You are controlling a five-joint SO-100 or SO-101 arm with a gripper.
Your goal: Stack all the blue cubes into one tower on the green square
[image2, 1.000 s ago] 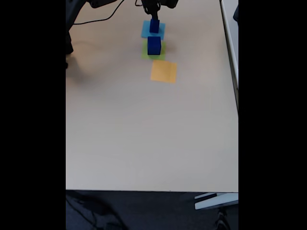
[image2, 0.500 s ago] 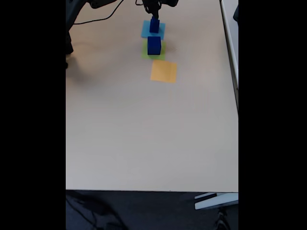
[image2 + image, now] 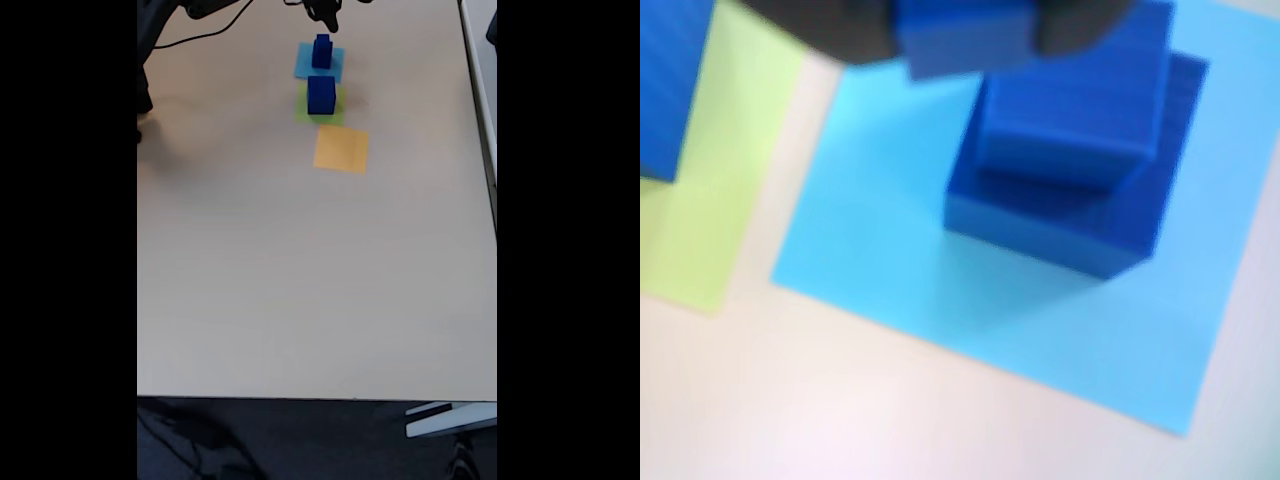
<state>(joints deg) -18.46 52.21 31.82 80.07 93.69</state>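
Risen clear of the pile it was bent over a second ago, the claw point(image 3: 325, 13) now hangs above the far end of the bench point(image 3: 300, 280). In the wrist view a blurred blue shape point(image 3: 960, 38) sits between its dark fingers point(image 3: 845, 30); that is a gripped block, though how wide the claw stands cannot be told.

Directly beneath, a smaller blue cube point(image 3: 1070, 100) rests on a broader blue cube point(image 3: 1055, 220), slightly askew, both on the light-blue square point(image 3: 890, 250). That looks like a holding spot, not the goal.

Next along, the largest blue cube point(image 3: 321, 93) stands alone on the green square point(image 3: 337, 112), seemingly the tower's base, awaiting the others. Beyond it lies the orange square point(image 3: 341, 149), bare.
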